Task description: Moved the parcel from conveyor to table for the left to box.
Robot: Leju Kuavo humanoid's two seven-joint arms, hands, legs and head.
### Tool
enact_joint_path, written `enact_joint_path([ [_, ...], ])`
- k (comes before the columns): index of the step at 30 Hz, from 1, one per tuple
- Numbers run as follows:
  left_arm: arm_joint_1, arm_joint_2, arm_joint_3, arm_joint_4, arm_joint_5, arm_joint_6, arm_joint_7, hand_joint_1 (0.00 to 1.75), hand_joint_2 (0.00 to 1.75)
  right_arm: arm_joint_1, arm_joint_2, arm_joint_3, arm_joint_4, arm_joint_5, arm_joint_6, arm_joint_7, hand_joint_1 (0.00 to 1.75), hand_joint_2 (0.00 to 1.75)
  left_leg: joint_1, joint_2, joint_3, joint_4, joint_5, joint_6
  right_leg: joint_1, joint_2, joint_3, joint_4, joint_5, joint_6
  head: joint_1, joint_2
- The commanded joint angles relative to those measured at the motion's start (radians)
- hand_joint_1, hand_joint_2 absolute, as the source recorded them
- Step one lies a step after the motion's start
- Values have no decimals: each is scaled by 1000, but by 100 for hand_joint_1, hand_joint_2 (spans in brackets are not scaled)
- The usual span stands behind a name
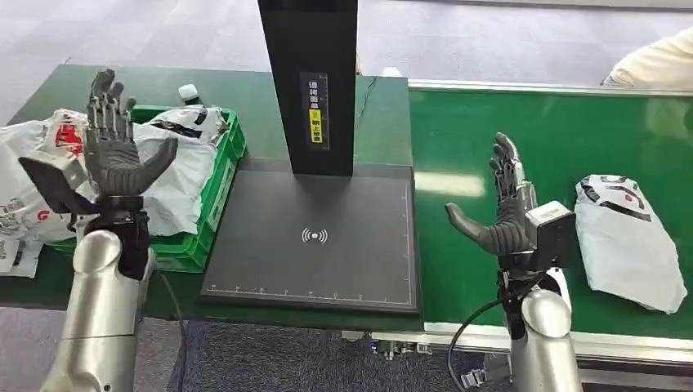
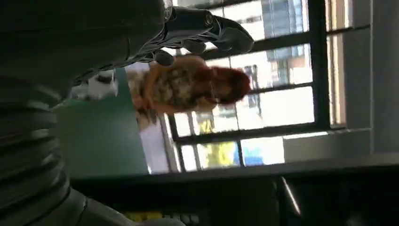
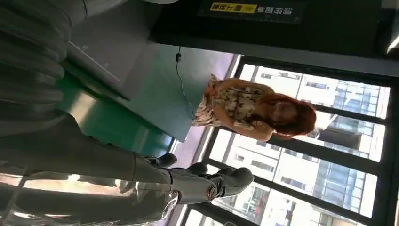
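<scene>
On the conveyor, at about three o'clock from the empty, spread-fingered right hand, lies the parcel, its long axis running twelve to five, far from the left hand, likewise spread and empty.

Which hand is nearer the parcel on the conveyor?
Right. The right hand is raised, open, just beside the parcel on the conveyor. The left hand is raised over the green crate, across the scanner pad.

parcel: white, black-red print | conveyor: green | crate: green | scanner pad: black
</scene>
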Motion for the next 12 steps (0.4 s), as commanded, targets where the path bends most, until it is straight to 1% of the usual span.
enact_joint_path([
  [1,116,-79,-49,48,249,-215,29,0,175,-15,9,35,158,-30,3,-9,0,175,0,1,5,-3,-1,0,0,1,5,-3,0,0,0,0],
  [2,130,-84,-57,62,256,-227,40,0,175,-1,13,32,164,-35,3,-10,0,175,0,1,7,-4,-1,0,0,0,7,-4,0,-1,0,0],
  [3,138,-87,-62,68,256,-228,35,0,175,6,14,32,166,-38,4,-15,0,175,0,0,6,-3,-1,0,0,0,6,-3,-1,0,0,0],
  [4,153,-97,-59,91,290,-268,54,0,175,18,25,21,171,-57,10,-20,0,175,0,1,9,-5,-1,0,0,0,9,-5,-1,-1,0,0],
  [5,168,-101,-63,105,291,-271,55,0,175,23,31,20,181,-59,12,-20,0,175,0,0,6,-3,-1,0,0,-1,6,-3,-1,0,0,0],
  [6,175,-101,-68,110,290,-276,47,0,175,25,33,21,187,-59,14,-22,0,175,0,0,9,-5,-1,0,0,0,9,-5,-1,-1,0,0],
  [8,191,-107,-56,118,301,-280,40,0,175,20,41,22,205,-59,27,-21,0,175,0,1,8,-5,-1,0,0,0,8,-5,-1,-1,0,0],
  [9,202,-104,-57,108,291,-272,41,0,175,17,45,23,217,-57,30,-19,0,175,0,1,6,-3,-1,0,0,1,5,-3,-1,0,0,0],
  [10,219,-102,-52,87,270,-255,35,0,175,12,50,31,228,-46,39,-15,0,175,0,2,8,-4,-1,0,0,2,7,-4,-1,0,0,0],
  [11,236,-105,-42,67,271,-251,55,0,175,8,56,35,235,-30,41,-18,0,175,0,3,9,-5,-2,0,0,3,8,-5,-1,-1,0,0],
  [12,244,-106,-40,57,271,-252,56,0,175,10,59,35,233,-28,40,-19,0,175,0,3,6,-3,-2,-1,0,2,5,-3,-1,0,0,0],
])
